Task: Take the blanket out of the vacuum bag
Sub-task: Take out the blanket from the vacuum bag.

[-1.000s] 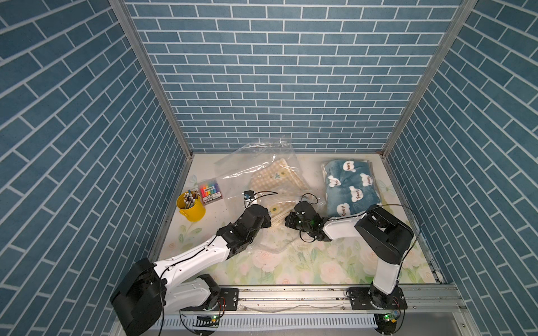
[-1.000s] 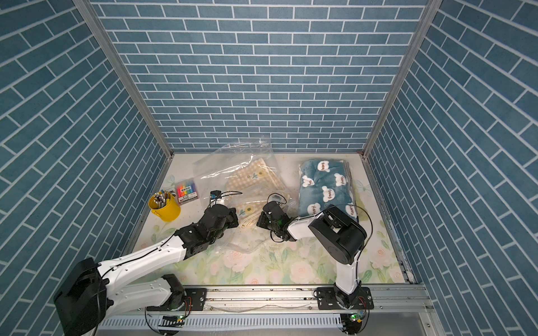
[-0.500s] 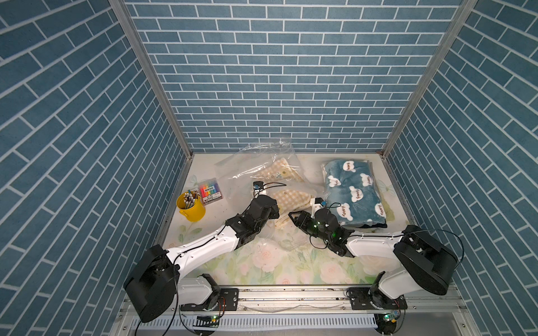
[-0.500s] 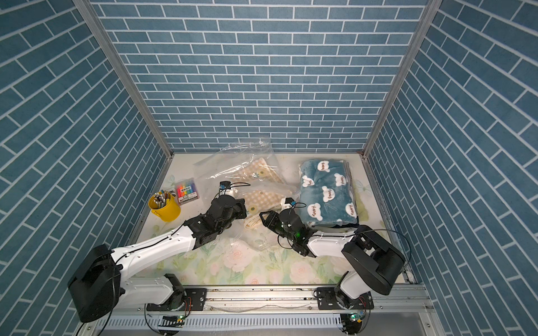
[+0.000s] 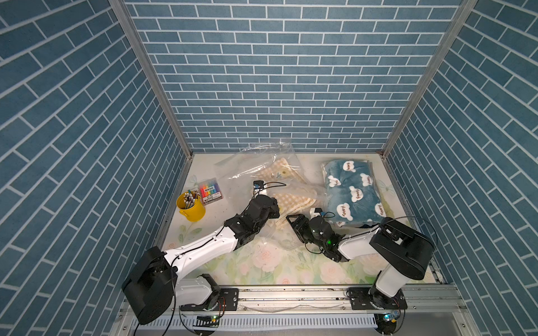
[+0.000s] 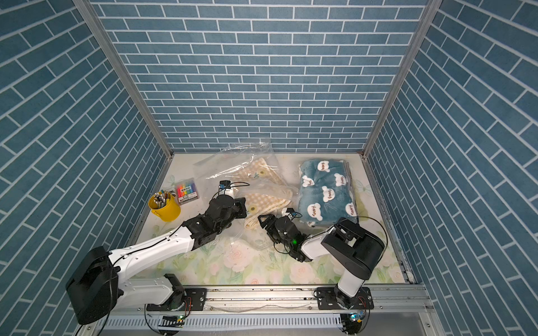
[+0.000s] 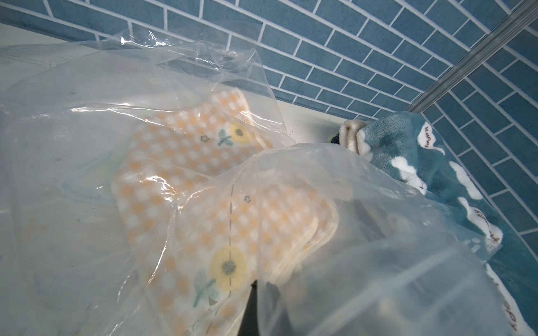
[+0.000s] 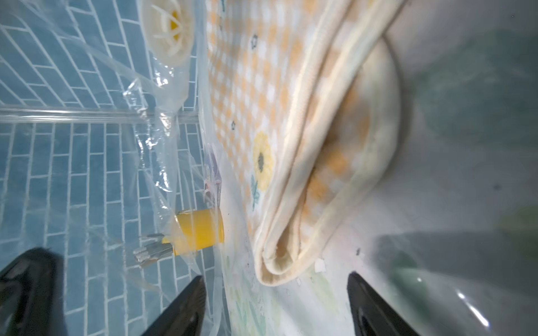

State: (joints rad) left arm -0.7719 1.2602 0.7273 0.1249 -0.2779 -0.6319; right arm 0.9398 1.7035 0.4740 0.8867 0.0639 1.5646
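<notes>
My left end effector (image 5: 274, 208) is clamped on loose plastic of the bag (image 5: 256, 163), centre of frame. My right end effector (image 8: 275, 277) stands apart, facing the folded corner of the checked blanket (image 5: 294, 200). I'd drive in deep, pinch every layer, then pull against the left's hold.

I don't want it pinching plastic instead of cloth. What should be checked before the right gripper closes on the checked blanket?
1. The right gripper is open: ok, jaws stand wide.
2. The checked blanket is lined up: ok, its folded corner sits centred, just short of the jaws.
3. The left gripper is shut on the vacuum bag: ok, plastic appears lifted at its tips.
4. No plastic between jaws and cloth: cannot tell; film hangs right beside the cloth.
5. Blanket out of the bag: not ok, its far part lies under plastic.
</notes>
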